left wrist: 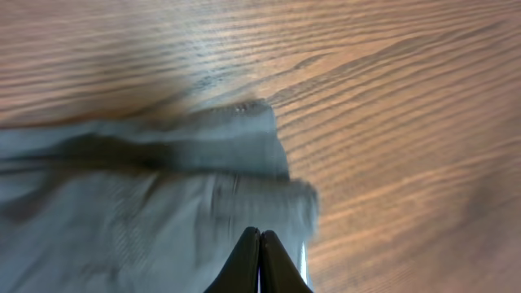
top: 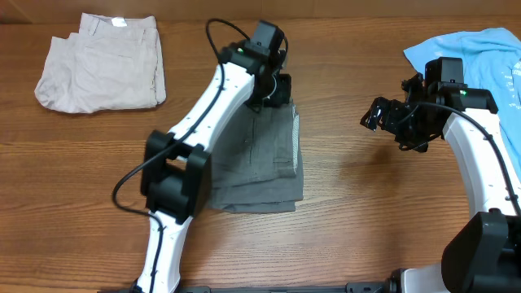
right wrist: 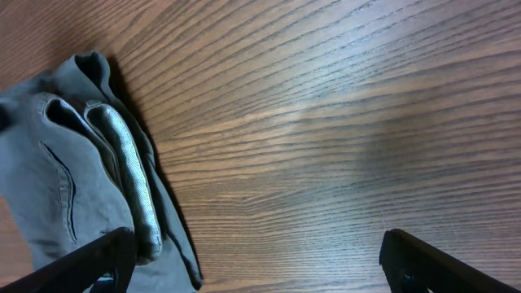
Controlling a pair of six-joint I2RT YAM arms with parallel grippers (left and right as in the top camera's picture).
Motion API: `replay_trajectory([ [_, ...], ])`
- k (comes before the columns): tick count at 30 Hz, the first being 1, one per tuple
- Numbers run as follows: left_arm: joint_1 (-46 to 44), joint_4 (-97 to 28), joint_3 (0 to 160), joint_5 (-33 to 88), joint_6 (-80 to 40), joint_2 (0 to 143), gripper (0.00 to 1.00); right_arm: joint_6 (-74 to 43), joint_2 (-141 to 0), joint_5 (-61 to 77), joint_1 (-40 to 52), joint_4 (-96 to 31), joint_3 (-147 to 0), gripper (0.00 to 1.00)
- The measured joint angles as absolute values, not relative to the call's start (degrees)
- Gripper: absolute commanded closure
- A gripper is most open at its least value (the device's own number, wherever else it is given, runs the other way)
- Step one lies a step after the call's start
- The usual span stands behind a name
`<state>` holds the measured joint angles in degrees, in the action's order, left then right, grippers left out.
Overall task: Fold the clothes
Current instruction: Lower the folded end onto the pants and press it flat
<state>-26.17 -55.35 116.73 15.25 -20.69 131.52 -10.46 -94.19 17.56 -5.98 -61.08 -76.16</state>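
Grey shorts [top: 260,163] lie folded at centre of surface [top: 366,220]. L pincer [top: 275,91] clenched at top edge, raised above table; fabric nip unconfirmed. R pincer [top: 381,114] released, well apart, prob. on standby.

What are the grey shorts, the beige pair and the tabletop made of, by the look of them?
The grey shorts look like matte woven cotton, perhaps twill: fine ribbing shows on a rolled edge in the right wrist view. The beige shorts seem similar soft, creased cotton. The table shows brown wood grain with a mild sheen; solid wood or laminate, I cannot tell.
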Motion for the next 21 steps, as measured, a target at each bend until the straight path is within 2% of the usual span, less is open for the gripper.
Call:
replay_trajectory([
  [6, -26.26, -52.45, 116.66, 19.4, -20.78, 137.91, 0.96, -10.46, -94.19, 17.56, -5.98, -61.1, -76.16, 0.0],
  [12, -26.26, -52.64, 116.64, 21.41, -18.15, 138.23, 0.96, -10.48, -94.19, 17.56, -5.96, -61.08, -76.16, 0.0],
  [21, -26.28, -63.24, 117.4, 22.15, -14.79, 128.51, 0.96, -10.48, -94.19, 17.58, -5.96, -61.12, -76.16, 0.0],
])
